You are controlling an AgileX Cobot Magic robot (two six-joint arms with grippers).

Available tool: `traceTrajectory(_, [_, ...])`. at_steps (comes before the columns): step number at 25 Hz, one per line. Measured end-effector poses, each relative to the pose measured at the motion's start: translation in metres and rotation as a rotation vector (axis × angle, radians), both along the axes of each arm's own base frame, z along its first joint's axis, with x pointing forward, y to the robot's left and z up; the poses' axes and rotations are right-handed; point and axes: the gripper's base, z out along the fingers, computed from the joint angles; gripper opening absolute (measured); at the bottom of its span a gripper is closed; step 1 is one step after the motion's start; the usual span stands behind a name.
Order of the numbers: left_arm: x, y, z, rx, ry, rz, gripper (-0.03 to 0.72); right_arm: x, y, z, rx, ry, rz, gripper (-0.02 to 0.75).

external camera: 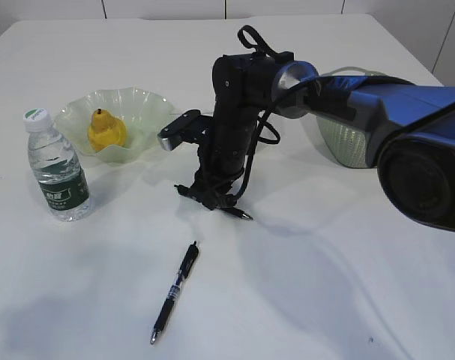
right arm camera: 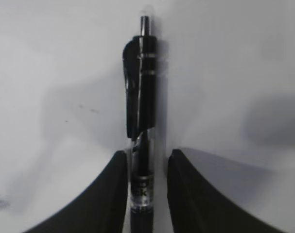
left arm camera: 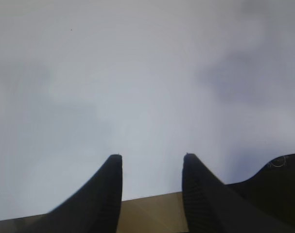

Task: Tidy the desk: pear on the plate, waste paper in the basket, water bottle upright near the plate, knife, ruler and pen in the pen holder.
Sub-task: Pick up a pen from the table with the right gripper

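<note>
The yellow pear (external camera: 106, 131) lies in the pale green plate (external camera: 148, 101). Left of the plate, the water bottle (external camera: 58, 169) stands upright. My right gripper (external camera: 211, 196) is down on the desk (external camera: 324, 270) at mid-table, open around a black pen (right arm camera: 146, 73). In the right wrist view, my right gripper (right arm camera: 147, 153) shows a narrow gap between the pen and its right finger. The pen's tip (external camera: 243, 214) sticks out beside it. A second pen (external camera: 176, 291) lies loose nearer the front. My left gripper (left arm camera: 152, 156) hangs open and empty over bare tabletop. Knife, ruler, waste paper and pen holder are out of view.
The sage-green basket (external camera: 347, 142) stands at the right, mostly hidden behind my right arm (external camera: 407, 112), which crosses from the right edge to the middle.
</note>
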Motion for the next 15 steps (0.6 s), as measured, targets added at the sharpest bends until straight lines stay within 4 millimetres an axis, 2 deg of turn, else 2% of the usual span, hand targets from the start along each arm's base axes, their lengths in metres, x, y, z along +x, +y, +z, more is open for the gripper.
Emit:
traceTrajectory(12, [0.0, -0.0002, 0.0, -0.002, 0.0, 0.0, 0.286, 0.0026, -0.0042, -0.0017, -0.054, -0.032, 0.035, 0.238])
traceTrajectory(15, [0.0, -0.0002, 0.0, -0.002, 0.0, 0.0, 0.286, 0.0026, -0.0043, -0.0017, -0.055, -0.034, 0.047, 0.191])
